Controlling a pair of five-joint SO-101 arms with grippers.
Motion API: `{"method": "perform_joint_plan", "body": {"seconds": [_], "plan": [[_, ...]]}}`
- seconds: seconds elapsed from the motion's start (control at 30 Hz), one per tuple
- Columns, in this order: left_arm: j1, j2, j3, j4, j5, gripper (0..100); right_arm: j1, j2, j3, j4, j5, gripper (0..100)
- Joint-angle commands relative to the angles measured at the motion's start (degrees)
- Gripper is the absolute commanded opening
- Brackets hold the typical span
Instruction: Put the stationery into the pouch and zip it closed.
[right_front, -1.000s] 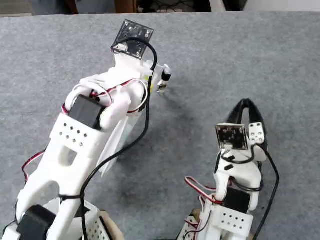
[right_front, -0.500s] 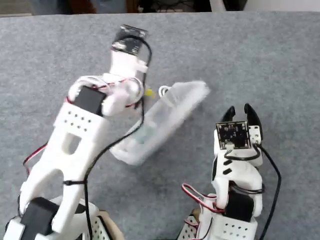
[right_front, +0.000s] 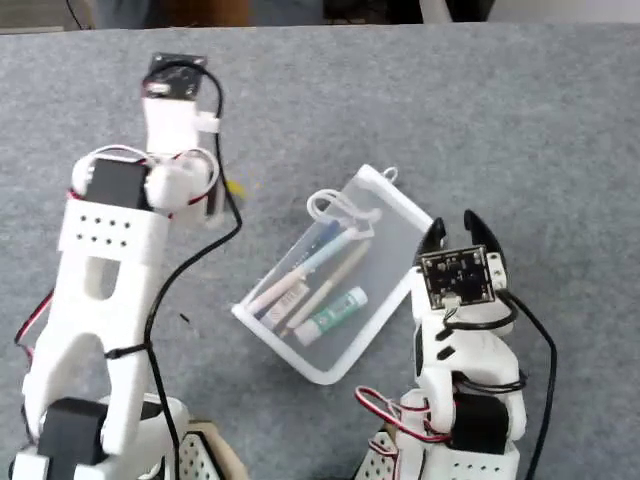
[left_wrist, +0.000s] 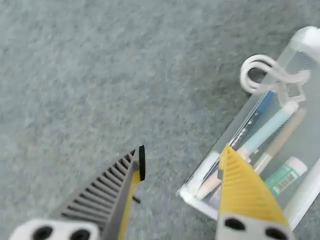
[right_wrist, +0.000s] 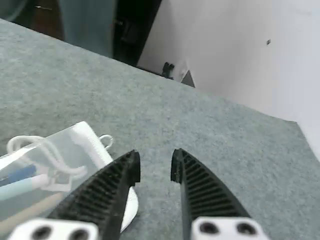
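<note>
Grey, carpet-like cloth covers the table (right_front: 540, 110), and the clear pouch (right_front: 395, 245) lies slantwise at the middle of the high view. Pens (right_front: 320, 265) and a small green-labelled tube (right_front: 332, 315) lie inside it. The left pincer (left_wrist: 184, 155) hangs released, its yellow-taped jaws spread wide, to the upper left of the pouch. The right pincer (right_front: 452, 225) is also released, jaws a little apart, just by the pouch's right-hand edge. Whether the zip is drawn fully home I cannot tell. If it is not, the small pull ring (right_front: 390, 175) at the pouch's upper corner looks the thing to take. One pincer should pin the pouch flat while the other clenches the ring and draws straight along the zip line, lest the light pouch slide or buckle.
</note>
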Motion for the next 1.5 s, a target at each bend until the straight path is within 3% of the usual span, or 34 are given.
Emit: {"method": "perform_joint_plan", "body": {"seconds": [0.0,0.13,0.33,0.7,1.0,1.23,1.47], "plan": [[-3.38,-8.35,0.75,1.32,-0.35,26,-0.88,-0.31,-3.47,2.73,0.88,12.6],[-6.81,-19.25,8.92,-0.97,-6.07,26,-0.62,-0.40,-3.74,4.13,8.09,12.6],[-12.62,-32.18,27.56,-7.91,-8.44,26,-0.97,-0.40,-5.58,8.70,7.82,12.5],[-11.65,-50.99,50.24,-11.34,-8.62,25,-0.53,-0.40,-0.04,13.89,7.12,12.4],[-11.56,-60.92,61.58,-11.78,-8.88,20,1.23,-0.48,3.65,17.41,7.03,12.4],[-11.65,-67.16,67.91,-11.52,-19.25,20,3.52,-0.48,7.08,17.49,7.47,12.4],[-11.74,-76.48,76.79,-11.60,-20.40,20,3.52,-0.48,11.03,17.58,7.47,12.4]]}}
